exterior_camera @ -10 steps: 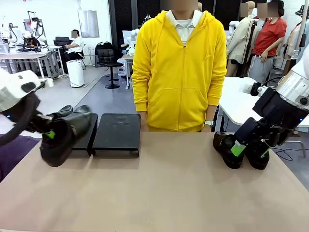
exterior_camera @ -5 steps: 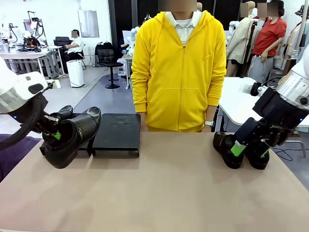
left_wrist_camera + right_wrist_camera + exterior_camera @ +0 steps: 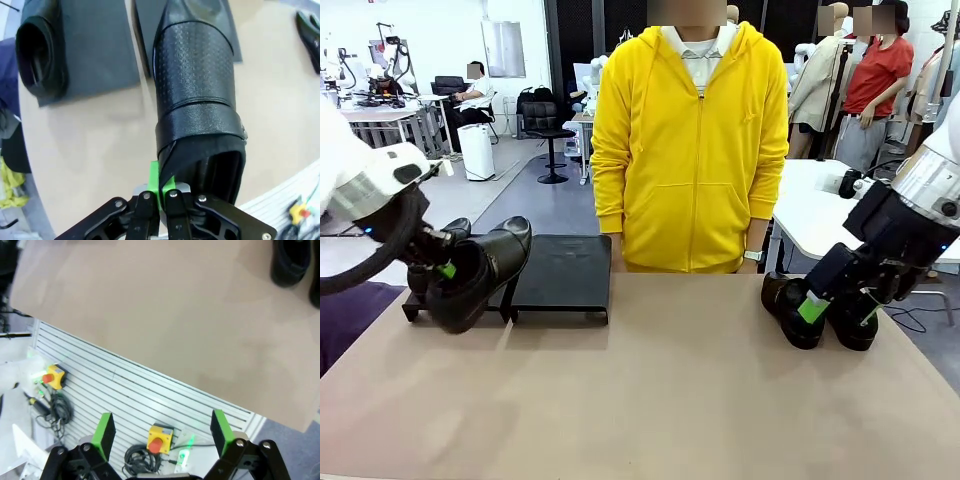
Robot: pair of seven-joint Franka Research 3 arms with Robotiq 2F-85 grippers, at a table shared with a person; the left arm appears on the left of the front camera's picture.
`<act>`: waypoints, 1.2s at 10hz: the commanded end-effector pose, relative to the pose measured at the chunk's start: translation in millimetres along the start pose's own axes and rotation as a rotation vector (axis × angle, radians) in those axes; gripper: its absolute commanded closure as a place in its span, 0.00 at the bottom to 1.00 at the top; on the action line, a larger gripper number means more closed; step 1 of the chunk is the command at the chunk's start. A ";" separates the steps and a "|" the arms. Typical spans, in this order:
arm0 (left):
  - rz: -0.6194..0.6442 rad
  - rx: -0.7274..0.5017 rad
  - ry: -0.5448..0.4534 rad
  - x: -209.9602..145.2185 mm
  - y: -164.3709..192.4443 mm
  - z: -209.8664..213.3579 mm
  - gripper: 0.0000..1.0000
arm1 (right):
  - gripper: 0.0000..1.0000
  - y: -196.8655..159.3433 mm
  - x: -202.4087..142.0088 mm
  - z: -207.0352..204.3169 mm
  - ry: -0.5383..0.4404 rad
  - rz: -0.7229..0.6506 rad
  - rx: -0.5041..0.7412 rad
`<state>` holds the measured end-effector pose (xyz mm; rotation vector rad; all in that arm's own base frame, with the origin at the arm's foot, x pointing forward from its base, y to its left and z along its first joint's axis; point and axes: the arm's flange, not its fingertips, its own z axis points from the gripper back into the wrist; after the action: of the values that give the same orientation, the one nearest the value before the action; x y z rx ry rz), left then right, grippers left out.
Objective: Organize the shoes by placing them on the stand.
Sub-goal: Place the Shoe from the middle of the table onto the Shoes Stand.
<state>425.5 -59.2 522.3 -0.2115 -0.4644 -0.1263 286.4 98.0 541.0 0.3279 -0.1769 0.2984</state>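
— Shoe (image 3: pixel 480 275) in the left gripper (image 3: pixel 445 268): how is it being held?

— The jaws are squeezing fully together on the rim at the heel. 1 green pad (image 3: pixel 154 177) is pressing against the outside of the collar. The toe is pointing straight away from the fingers and tilting upward.

— Where is it hanging against the stand (image 3: pixel 565 265)?

— Ahead of the gripper, the toe is reaching over the spot where the 2 platforms are meeting. The heel is hanging low, close under the fingers, near the front edge of the left platform (image 3: pixel 95 50). I am not managing to tell whether the sole is touching anything.

— Is anything sitting on that platform?

— 1 other shoe (image 3: pixel 40 50) is lying on it, off to the side of the held one and apart from it.

— What is the right gripper (image 3: pixel 840 312) doing?

— It is standing wide open and gripping nothing, with its fingers (image 3: pixel 106 427) spreading far apart. The pair of shoes (image 3: pixel 782 298) is sitting together on the table (image 3: pixel 670 400), well away from those fingers. The pads are not touching them.

— And the person (image 3: pixel 690 140)?

— Standing at the far side in a yellow hoodie, beyond both grippers.
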 end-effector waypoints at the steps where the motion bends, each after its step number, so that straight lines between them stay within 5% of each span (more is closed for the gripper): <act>1: 0.092 -0.071 -0.053 88.1 19.8 -39.8 1.00 | 0.00 -0.6 1.3 0.4 -0.002 0.012 0.029; 5: 0.237 -0.029 -0.096 158.9 63.5 -109.5 1.00 | 0.00 -0.6 1.3 0.4 -0.002 0.012 0.029; 12: 0.196 0.046 0.001 143.4 91.4 -115.3 1.00 | 0.00 -0.6 1.3 0.4 -0.002 0.012 0.029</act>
<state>625.1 -4.8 465.8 -0.2242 -0.4382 0.0731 286.4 98.0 541.0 0.3277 -0.1762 0.2985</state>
